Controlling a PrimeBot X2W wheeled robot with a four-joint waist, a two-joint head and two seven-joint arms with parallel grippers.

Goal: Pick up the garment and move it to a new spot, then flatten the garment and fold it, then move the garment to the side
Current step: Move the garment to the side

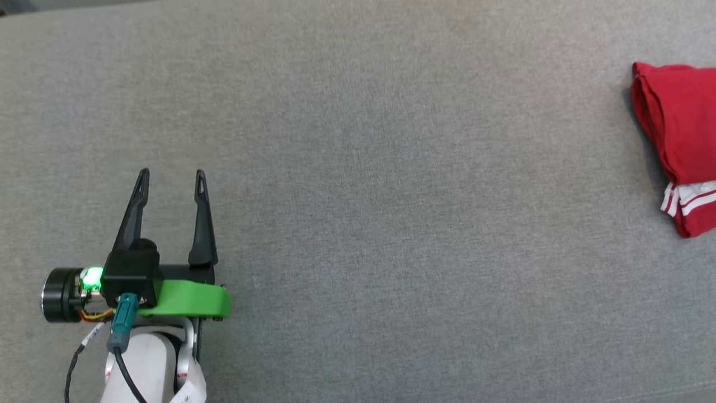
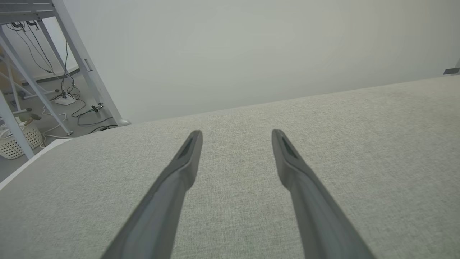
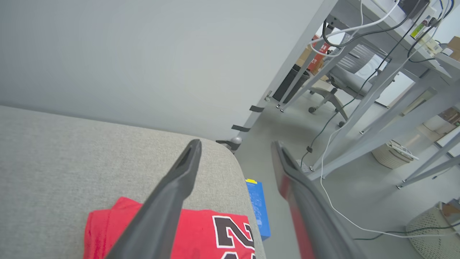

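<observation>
The left gripper (image 1: 172,172) sits lowest in the head view on its pale forearm (image 1: 145,369), a green bracket (image 1: 190,299) at the wrist. Its two dark fingers are spread wide with nothing between them, over bare grey cloth. The left wrist view shows the same spread above the weave (image 2: 236,133).

In the right wrist view, the right gripper (image 3: 236,142) also has its fingers set well apart and grips nothing. The garment (image 3: 201,230) lies just beneath them, red, with a black-and-white number print facing up. Whether a finger touches the fabric cannot be told.

The surface (image 1: 391,196) is a broad cushion covered in grey woven cloth, flat and smooth. The garment (image 1: 682,129) lies folded at its far right side, well apart from the left gripper, with white striped trim at the nearer end. That side of the cushion ends in a rounded corner (image 3: 230,154).

Past the corner, a blue box (image 3: 259,208) stands on the grey floor against the cushion's side. Farther off are white desk legs (image 3: 377,104), a trailing white cable (image 3: 337,208), two woven baskets (image 3: 391,154) and an office chair (image 3: 341,82). A plain pale wall (image 2: 251,54) rises behind the surface, with another desk frame (image 2: 82,61) and loose cables (image 2: 68,97) to its side.
</observation>
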